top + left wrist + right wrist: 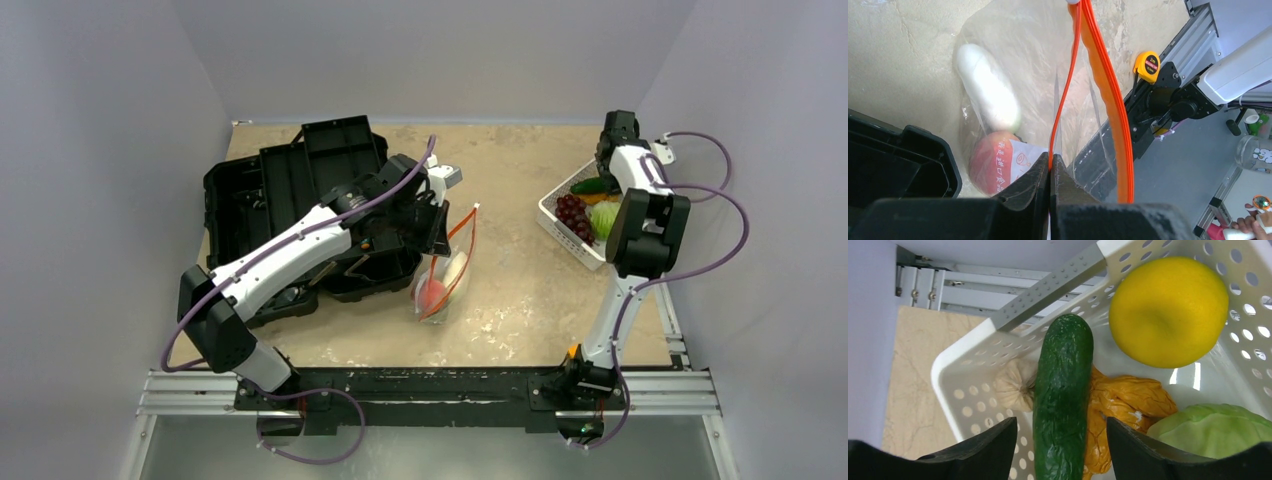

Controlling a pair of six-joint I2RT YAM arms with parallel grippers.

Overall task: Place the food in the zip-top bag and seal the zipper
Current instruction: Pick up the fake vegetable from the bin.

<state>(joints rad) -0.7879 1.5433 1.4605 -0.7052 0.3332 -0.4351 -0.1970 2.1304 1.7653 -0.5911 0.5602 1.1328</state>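
Left gripper (1050, 167) pinches the orange-red zipper strip (1108, 105) of the clear crinkly bag (1018, 55); white radish (988, 95) and pink-red fruit (990, 162) are in. My right gripper (1062, 430) gapes over the green cucumber (1063, 385); sealing comes later.

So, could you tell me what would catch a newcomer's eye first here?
The bright orange zipper stands out mid-table, pinched by the left hand at the mouth of the clear bag. Far right, the right hand hangs open over a green cucumber in the white basket, near a yellow lemon.

You had a dark green cucumber (1063, 405), a plain yellow lemon (1168, 310) and a pale green cabbage (1213, 427). The basket (963, 385) was white with round holes. The bag (1018, 45) was clear and its zipper (1108, 100) was orange-red.
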